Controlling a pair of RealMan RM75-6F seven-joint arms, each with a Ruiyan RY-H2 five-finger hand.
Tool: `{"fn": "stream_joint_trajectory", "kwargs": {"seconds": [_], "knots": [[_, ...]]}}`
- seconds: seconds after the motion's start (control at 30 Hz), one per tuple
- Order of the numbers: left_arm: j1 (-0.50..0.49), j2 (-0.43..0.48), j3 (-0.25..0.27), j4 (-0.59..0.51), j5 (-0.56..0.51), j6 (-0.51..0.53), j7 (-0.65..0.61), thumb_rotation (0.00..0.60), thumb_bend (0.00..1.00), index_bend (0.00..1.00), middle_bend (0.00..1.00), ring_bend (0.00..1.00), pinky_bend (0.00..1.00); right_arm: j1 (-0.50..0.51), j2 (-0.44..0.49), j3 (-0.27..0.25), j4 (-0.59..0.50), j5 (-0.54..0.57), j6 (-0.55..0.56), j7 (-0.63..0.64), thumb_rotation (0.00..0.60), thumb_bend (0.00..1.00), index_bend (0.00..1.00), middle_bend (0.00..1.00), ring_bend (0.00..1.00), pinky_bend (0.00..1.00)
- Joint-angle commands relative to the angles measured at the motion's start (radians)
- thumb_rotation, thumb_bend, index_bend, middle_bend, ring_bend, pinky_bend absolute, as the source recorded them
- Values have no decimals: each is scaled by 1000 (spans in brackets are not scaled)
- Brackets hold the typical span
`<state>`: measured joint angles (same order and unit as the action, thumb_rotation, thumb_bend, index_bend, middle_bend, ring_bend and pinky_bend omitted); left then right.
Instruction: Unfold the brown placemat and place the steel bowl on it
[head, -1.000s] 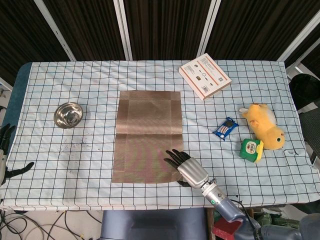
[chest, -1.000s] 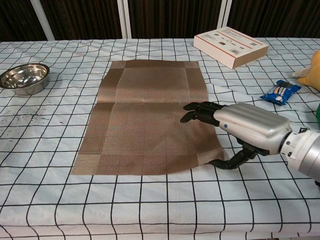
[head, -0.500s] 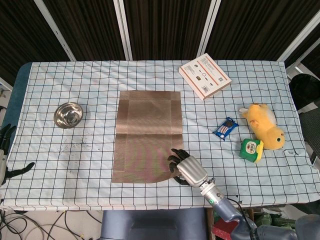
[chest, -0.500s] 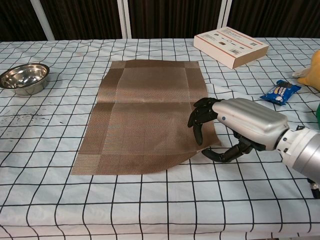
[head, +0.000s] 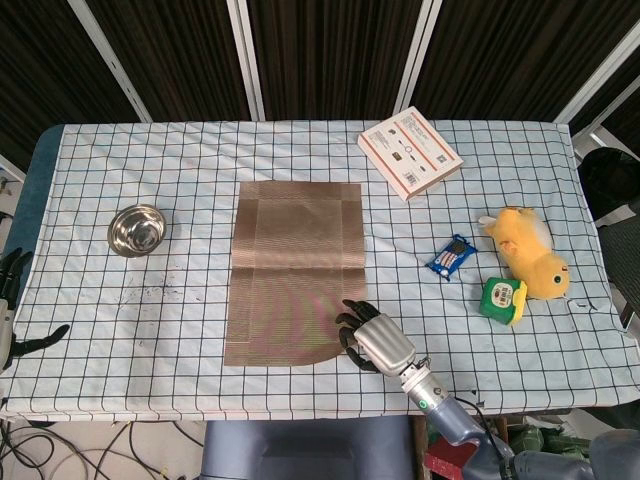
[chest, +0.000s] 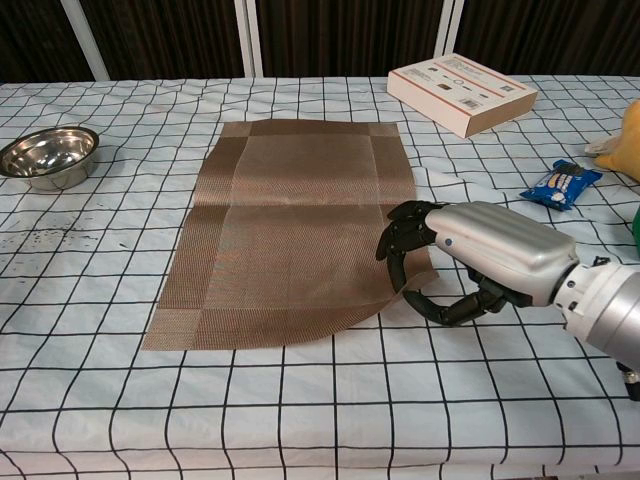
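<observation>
The right hand (chest: 455, 262) has a smooth, brushed silver shell over its back, rounded like a casing, with glossy black segmented fingers (chest: 396, 240) and a black thumb. Behind it sits a lighter silver cylindrical wrist (chest: 603, 312); in the head view a small green light (head: 423, 403) shows on that wrist, and the forearm beyond turns grey-blue. The left hand (head: 12, 305) shows only at the frame edge: black fingers on a pale silver body.
</observation>
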<state>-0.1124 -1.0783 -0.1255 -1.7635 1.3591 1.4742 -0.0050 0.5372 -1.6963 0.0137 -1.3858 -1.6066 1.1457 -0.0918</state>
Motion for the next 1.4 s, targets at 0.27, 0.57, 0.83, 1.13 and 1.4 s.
{"fn": "stream_joint_trajectory", "kwargs": {"seconds": [0.27,0.57,0.83,1.13,1.4], "knots": [[0,0,2,0,4,-1,-1,600,26,0,0,0,0,-6,6,-15,-1,-15,13,10,600,482,576,280,94,159],[1,0,4,-4,8,0,0,600,26,0,0,0,0,-20,26,-42,-31,-43,39,27,600,509,584,283,93,159],[2,0,7,-8,16,3,1,600,26,0,0,0,0,-48,86,-90,-81,-111,106,33,600,513,596,286,93,159],[2,-1,10,-13,21,3,3,600,26,0,0,0,0,-62,248,-53,-163,-102,162,-12,600,517,607,287,93,159],[1,0,11,-13,18,-4,5,600,26,0,0,0,0,-62,375,40,-177,42,136,-23,600,519,615,294,93,159]]}}
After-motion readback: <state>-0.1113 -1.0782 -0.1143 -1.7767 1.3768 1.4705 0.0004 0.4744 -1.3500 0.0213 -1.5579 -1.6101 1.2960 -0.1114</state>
